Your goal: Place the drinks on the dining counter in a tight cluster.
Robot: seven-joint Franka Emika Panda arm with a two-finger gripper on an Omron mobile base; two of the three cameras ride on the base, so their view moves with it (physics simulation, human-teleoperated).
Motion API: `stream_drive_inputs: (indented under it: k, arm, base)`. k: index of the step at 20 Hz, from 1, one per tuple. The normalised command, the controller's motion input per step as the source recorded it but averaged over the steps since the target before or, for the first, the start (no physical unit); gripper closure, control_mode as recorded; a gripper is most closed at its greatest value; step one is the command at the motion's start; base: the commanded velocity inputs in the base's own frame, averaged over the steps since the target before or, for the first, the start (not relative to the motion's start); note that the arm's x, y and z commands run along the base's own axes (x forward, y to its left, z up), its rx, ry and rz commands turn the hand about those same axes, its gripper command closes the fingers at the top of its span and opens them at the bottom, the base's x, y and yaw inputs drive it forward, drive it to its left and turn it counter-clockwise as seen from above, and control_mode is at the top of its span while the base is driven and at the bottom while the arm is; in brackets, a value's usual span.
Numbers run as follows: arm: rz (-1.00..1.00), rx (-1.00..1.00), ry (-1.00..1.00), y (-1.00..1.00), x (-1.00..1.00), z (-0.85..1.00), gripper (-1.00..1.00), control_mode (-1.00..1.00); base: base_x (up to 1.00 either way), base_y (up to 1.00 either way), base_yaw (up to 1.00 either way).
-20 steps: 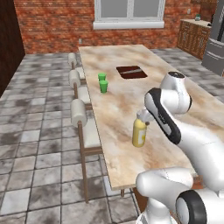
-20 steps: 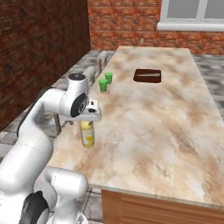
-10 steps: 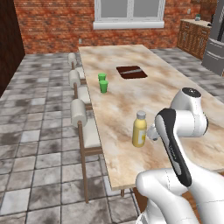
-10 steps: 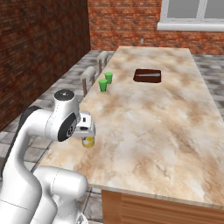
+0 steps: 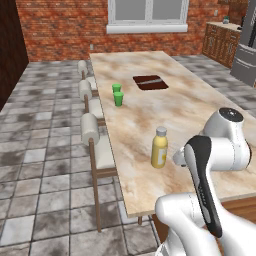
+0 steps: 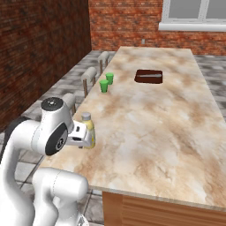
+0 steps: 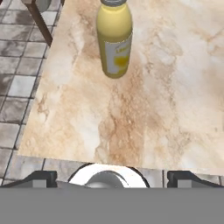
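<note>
the juice bottle (image 7: pixel 114 39) stands upright on the desk (image 7: pixel 175 87) at 12 o'clock from the wide-open, empty end effector (image 7: pixel 112 177), seemingly parked to seed the cluster.

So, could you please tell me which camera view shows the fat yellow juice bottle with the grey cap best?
The left base view: the yellow juice bottle stands whole and unobstructed. The right base view has it partly behind the arm; the hand view crops its cap.
</note>
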Motion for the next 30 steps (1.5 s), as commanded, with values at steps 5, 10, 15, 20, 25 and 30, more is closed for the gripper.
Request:
stream_drive_inputs:
  k: [5,10,15,20,25,30]
  arm:
    - [-0.12,0.0,0.02,0.0,-0.37,0.5,-1.0,-1.0]
    - [-0.03,0.0,0.01,0.0,-0.25,0.32,-1.0,-1.0]
    - [0.0,0.0,0.0,0.0,0.0,0.0,-1.0,-1.0]
    - [0.0,0.0,0.0,0.0,0.0,0.0,-1.0,-1.0]
    - [0.0,0.0,0.0,0.0,0.0,0.0,-1.0,1.0]
    - [0.0,0.0,0.0,0.0,0.0,0.0,-1.0,1.0]
  base:
    - [0.0,0.0,0.0]
    - [0.0,0.0,0.0]
    - [0.0,0.0,0.0]
    - [0.0,0.0,0.0]
    - [0.0,0.0,0.0]
    - [-0.51,-0.47,-0.17]
